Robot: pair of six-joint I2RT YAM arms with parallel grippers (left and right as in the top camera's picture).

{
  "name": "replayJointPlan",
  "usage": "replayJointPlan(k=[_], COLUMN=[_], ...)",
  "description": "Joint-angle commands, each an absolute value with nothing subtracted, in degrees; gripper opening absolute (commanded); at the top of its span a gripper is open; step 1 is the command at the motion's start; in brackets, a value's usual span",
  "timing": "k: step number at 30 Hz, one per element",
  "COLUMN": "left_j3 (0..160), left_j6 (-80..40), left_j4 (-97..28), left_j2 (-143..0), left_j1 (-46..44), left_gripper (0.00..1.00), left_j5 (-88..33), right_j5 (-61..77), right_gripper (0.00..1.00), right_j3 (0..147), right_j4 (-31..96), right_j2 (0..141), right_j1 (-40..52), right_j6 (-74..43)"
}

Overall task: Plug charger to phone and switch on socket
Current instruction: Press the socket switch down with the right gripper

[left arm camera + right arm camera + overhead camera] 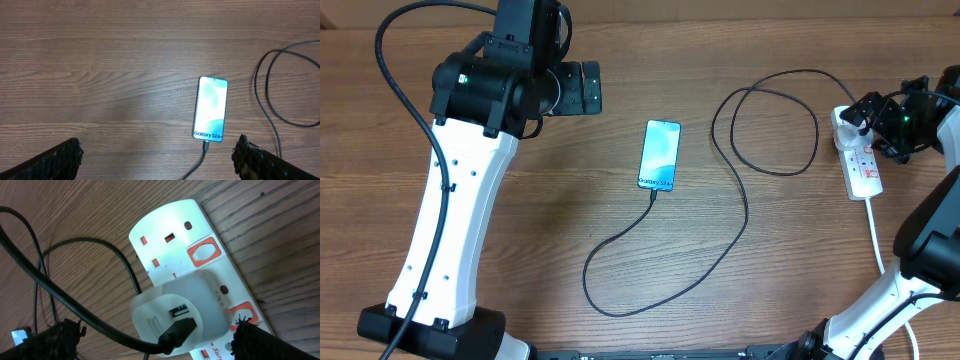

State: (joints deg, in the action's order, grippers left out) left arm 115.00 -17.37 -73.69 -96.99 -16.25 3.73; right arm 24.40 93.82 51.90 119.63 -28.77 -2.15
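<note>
**Left gripper** (157,150): Poised over the table (100,60), left of the phone and well apart from it. Jaws stand wide. Its fingers (55,162) show at the two bottom corners of the wrist view, with the phone and its cable between them. It grips nothing.

**Phone** (660,155): Flat on the table near the centre, face up, screen lit. The end with the dark text points toward the robot's side. The charger's connector tip is seated in the port at that end.

**Charger** (745,215): From the phone the black cable runs toward the near edge and swings round in a wide bend. It then climbs past the phone's right side, forms a loop at the far right and ends at the socket.

**Socket** (861,165): White strip at the far right of the table. Its white cord (876,235) leaves the near end. In the right wrist view a white adapter (175,305) sits in the strip, with the charger's black plug in its front port. Of the red-framed switches (204,254), one lies beside a free outlet and another beside the adapter. On or off: cannot tell.

**Right gripper** (156,325): Over the far end of the socket, jaws wide, one finger on each side of the adapter. It has hold of nothing. Whether the right-hand finger touches the strip cannot be told.
</note>
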Motion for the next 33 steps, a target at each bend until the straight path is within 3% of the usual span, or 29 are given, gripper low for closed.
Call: replayJointPlan(k=[1, 33], left_j3=[115.0, 115.0], left_j6=[-16.3, -16.3], left_j4=[-73.5, -73.5], left_j2=[-97.4, -97.4], left_j1=[-16.3, -16.3], left_gripper=[1.00, 1.00], left_j5=[4.5, 4.5], right_j5=[23.2, 25.2], right_gripper=[1.00, 0.98], right_j3=[94.1, 89.9], right_j4=[51.7, 46.6], right_j2=[119.8, 121.9], right_j1=[-28.8, -28.4], right_j6=[-1.4, -1.4])
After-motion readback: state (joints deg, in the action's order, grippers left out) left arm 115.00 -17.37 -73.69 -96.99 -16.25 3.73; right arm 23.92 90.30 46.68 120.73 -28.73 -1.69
